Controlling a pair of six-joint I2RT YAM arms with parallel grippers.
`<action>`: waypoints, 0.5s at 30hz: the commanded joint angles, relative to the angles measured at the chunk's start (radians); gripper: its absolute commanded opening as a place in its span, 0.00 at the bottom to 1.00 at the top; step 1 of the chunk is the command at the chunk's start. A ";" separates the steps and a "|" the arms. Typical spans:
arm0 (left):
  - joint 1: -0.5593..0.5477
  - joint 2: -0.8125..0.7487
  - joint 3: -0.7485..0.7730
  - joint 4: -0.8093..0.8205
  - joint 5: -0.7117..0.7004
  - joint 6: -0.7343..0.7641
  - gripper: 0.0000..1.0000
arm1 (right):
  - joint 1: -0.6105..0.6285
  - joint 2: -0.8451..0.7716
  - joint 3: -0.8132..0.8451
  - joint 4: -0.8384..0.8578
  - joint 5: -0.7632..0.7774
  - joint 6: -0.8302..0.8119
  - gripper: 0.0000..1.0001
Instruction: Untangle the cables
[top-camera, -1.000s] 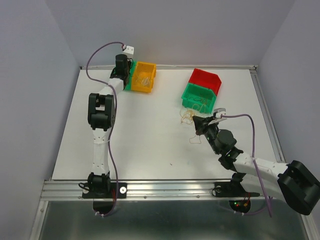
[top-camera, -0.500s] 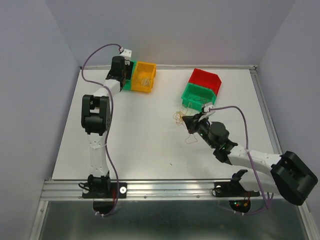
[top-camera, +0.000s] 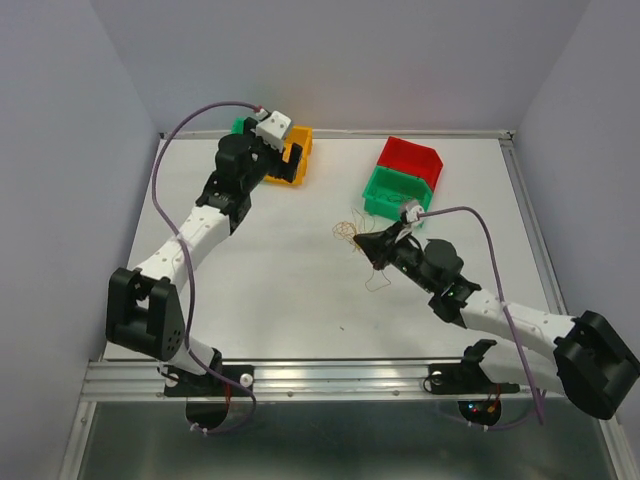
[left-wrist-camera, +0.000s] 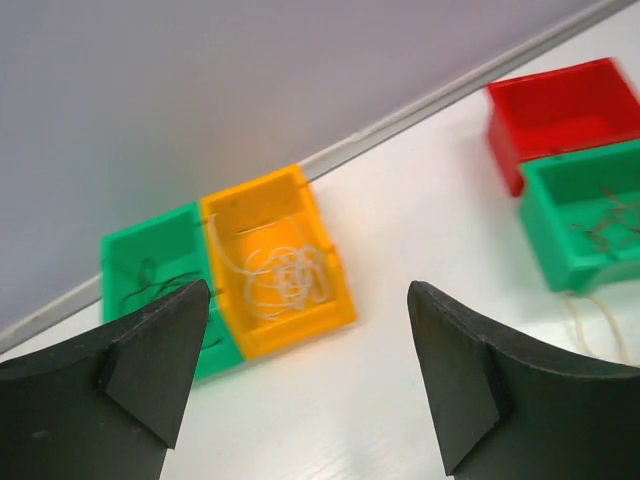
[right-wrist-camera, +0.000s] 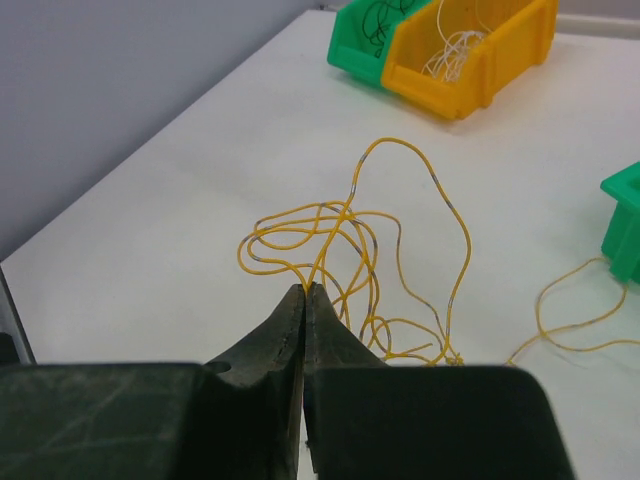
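A tangle of thin yellow cables (right-wrist-camera: 350, 240) hangs over the white table, and my right gripper (right-wrist-camera: 304, 288) is shut on one loop of it. From above, that gripper (top-camera: 372, 243) sits mid-table with the curly strands (top-camera: 348, 231) at its tip. A loose strand (top-camera: 375, 283) lies just in front. My left gripper (left-wrist-camera: 308, 290) is open and holds nothing, hovering near the yellow bin (left-wrist-camera: 300, 330), which contains a whitish cable (left-wrist-camera: 285, 275). Seen from overhead, the left gripper (top-camera: 287, 163) covers part of that bin.
A green bin (left-wrist-camera: 130, 245) with dark strands adjoins the yellow one at the back left. A red bin (top-camera: 410, 155) and another green bin (top-camera: 395, 190) stand at the back right. One yellow strand (left-wrist-camera: 600, 330) trails out beside that green bin.
My left gripper has opened and risen as its arm swung down to the left. The right gripper has moved left, still holding the yellow cable.
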 joint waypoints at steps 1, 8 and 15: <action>-0.008 -0.038 -0.122 0.106 0.305 -0.089 0.92 | 0.006 -0.123 0.023 0.038 0.039 0.015 0.01; -0.018 0.057 -0.240 0.253 0.510 -0.128 0.93 | 0.006 -0.260 0.095 -0.043 0.044 -0.011 0.01; -0.044 0.039 -0.386 0.473 0.585 -0.158 0.93 | 0.006 -0.282 0.216 -0.065 0.084 -0.035 0.01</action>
